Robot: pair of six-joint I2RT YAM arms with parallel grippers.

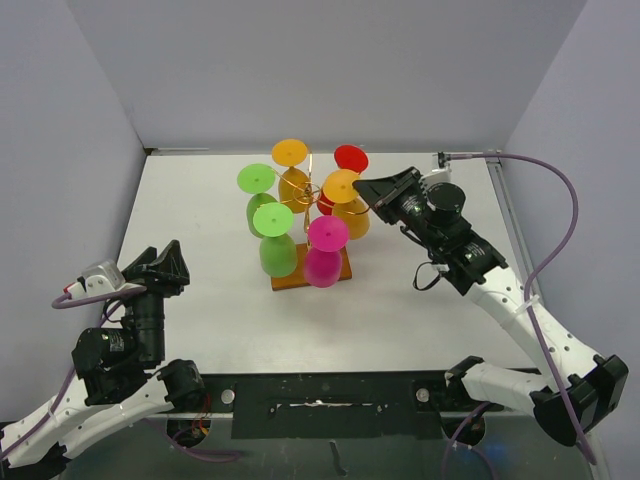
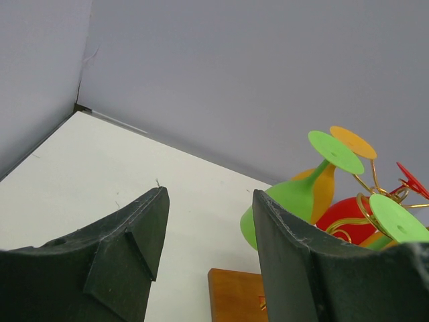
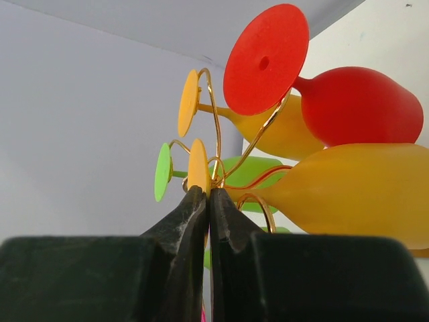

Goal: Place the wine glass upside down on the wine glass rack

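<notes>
Orange wine glass hung upside down on right side of wine glass rack, foot up, bowl down, long axis near vertical, slightly tilted. Rack stood mid-table, a bit toward far edge. Five more glasses hung around it the same way: two green, a second orange and a red at the back, magenta in front. Right gripper reached in level from right edge, fingers clenched, tips at that foot's rim; cannot tell if pinching it. Left gripper hovered near left near corner, released, holding nothing.
</notes>
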